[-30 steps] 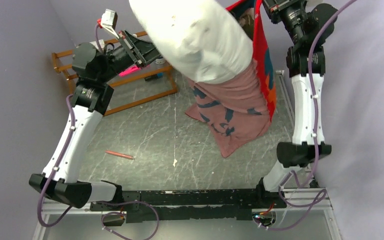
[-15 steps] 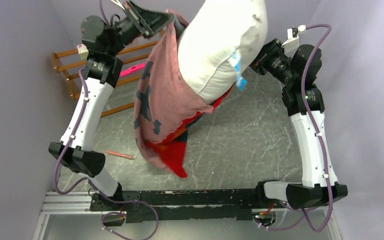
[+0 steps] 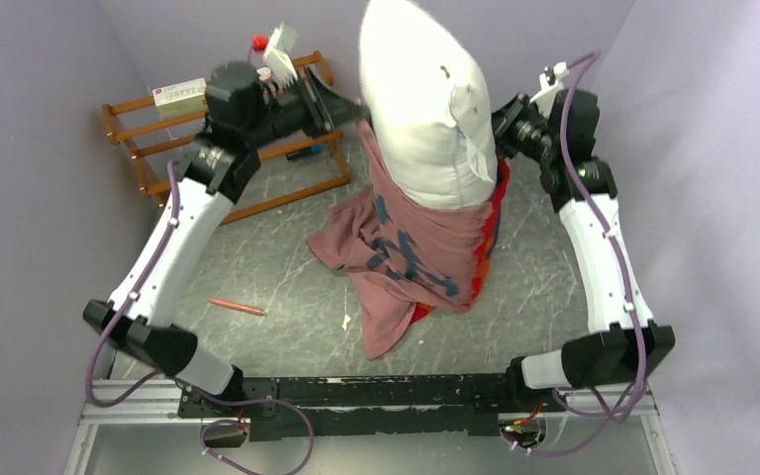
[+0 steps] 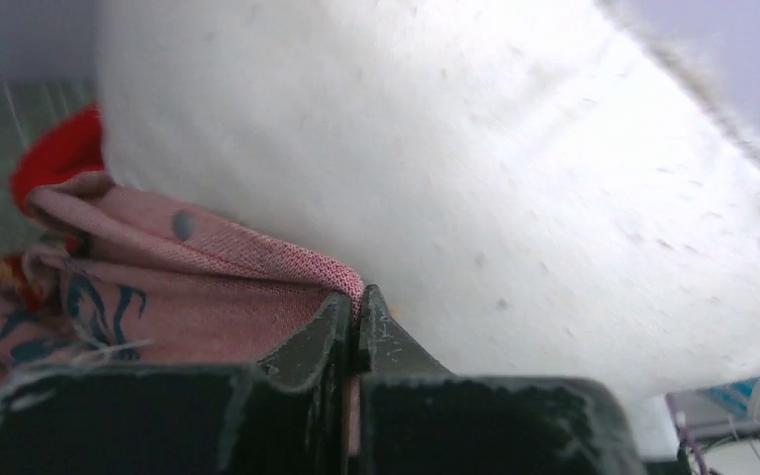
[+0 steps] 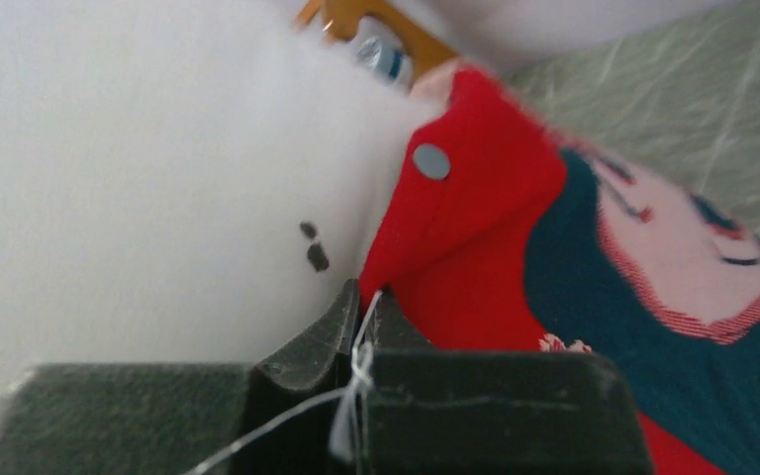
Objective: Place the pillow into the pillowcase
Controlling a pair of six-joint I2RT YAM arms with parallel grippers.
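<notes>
The pillow [image 3: 426, 109] is held upright above the table [image 3: 287, 247]. Its lower end sits in the mouth of the pillowcase [image 3: 406, 257] and its upper part is bare. Nearest the arm bases, the closed end of the case hangs low; whether it touches the table cannot be told. A red pencil [image 3: 237, 307] lies on the table to its left, well apart. Further back, the left gripper [image 4: 351, 309] is clamped on the pink hem at the pillow's left side. The right gripper [image 5: 361, 312] is clamped on the red hem at its right side. The pillow's bottom is hidden inside the case, and its top corner meets the frame edge. A wooden rack [image 3: 158, 148] stands at the far left. Half a second earlier the pillow leaned right and the case swung left. Now the pillow stands straighter, the case hangs beneath it, and the left gripper is lower.
</notes>
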